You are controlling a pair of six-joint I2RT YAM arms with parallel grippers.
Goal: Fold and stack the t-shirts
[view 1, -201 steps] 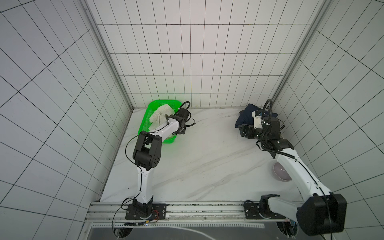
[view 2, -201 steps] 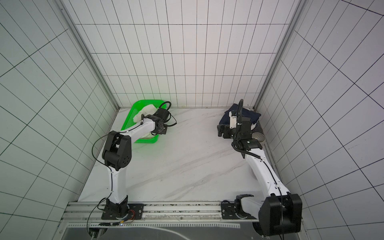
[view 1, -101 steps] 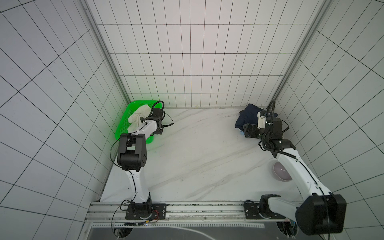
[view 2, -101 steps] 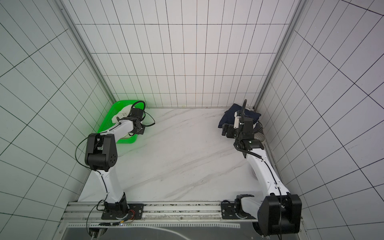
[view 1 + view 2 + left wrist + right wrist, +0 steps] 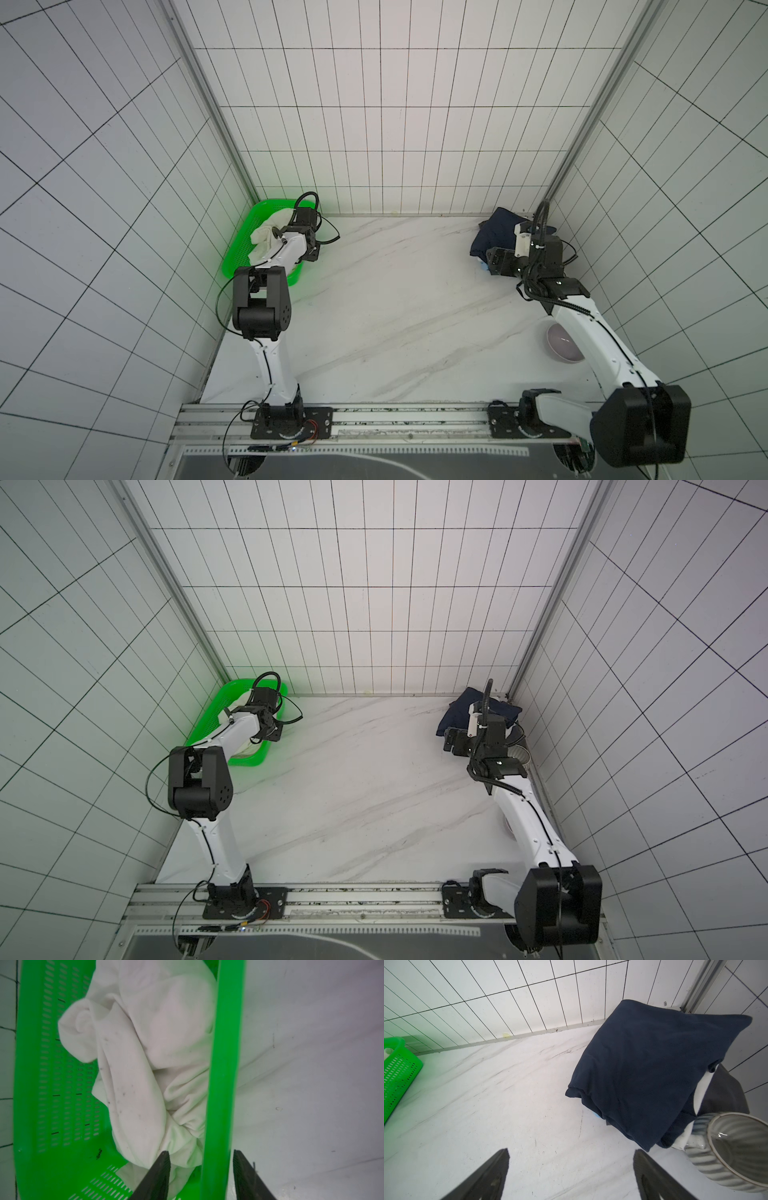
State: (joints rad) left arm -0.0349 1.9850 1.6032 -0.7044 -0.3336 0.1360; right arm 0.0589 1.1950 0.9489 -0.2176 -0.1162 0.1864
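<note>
Straddling the green basket (image 5: 220, 1064) rim, the left hand (image 5: 200, 1151) gapes; the right hand (image 5: 571, 1150) spreads empty.

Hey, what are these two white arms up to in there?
Their job is folding t-shirts. The left pincer stands open astride the rim of a green basket holding a crumpled cream shirt. The right pincer hangs open over the table beside a stack of folded shirts, navy on top. Neither holds anything.
</note>
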